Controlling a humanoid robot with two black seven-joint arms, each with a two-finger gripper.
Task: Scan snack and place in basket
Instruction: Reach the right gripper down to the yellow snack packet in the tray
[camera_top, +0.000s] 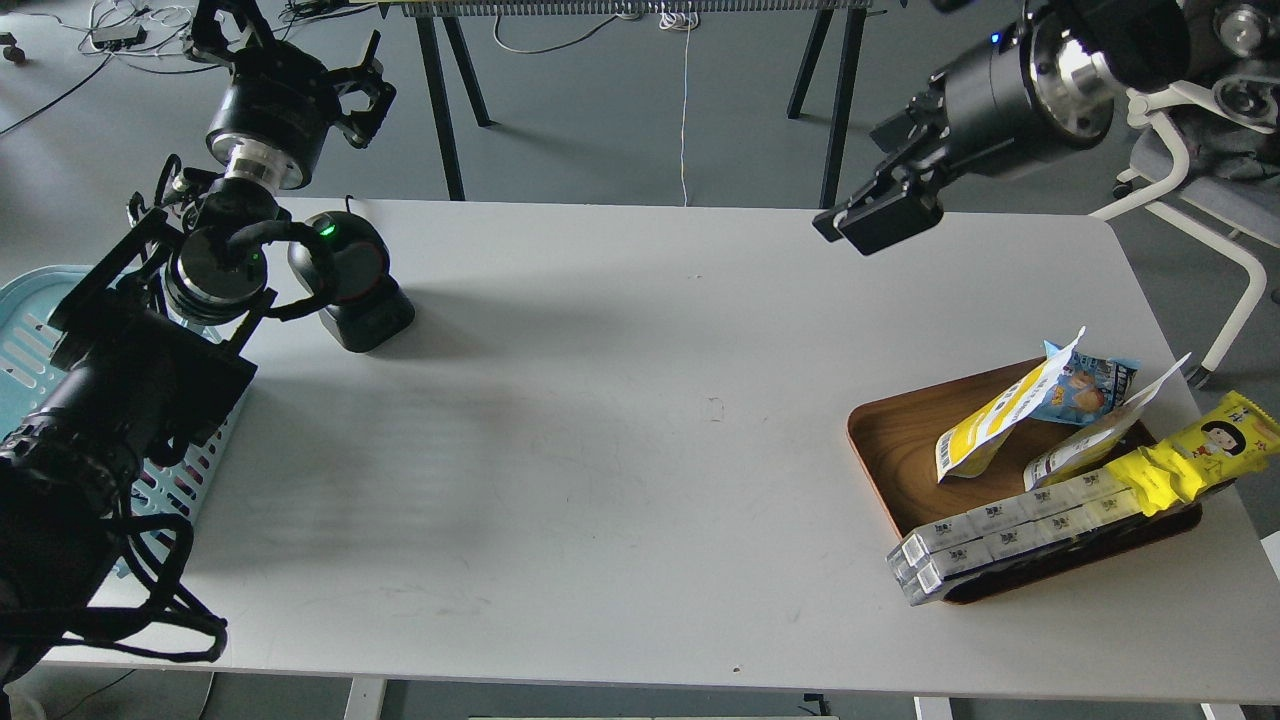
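Note:
The snack (985, 428), a white pouch with a yellow bottom, leans in the wooden tray (900, 440) at the right. A second similar pouch (1085, 445) lies beside it. The light blue basket (30, 330) sits at the table's far left, partly hidden by my left arm. My left gripper (290, 45) is raised above the table's far left corner, open and empty. My right gripper (875, 222) hangs over the far right of the table, well above and behind the tray. It is dark and I cannot tell its fingers apart.
A black barcode scanner (352, 285) with a green light stands at the far left of the table. The tray also holds a blue biscuit bag (1095, 385), a long yellow wrapper (1195, 455) and a row of white boxes (1010, 535). A chair (1200, 150) stands at the far right.

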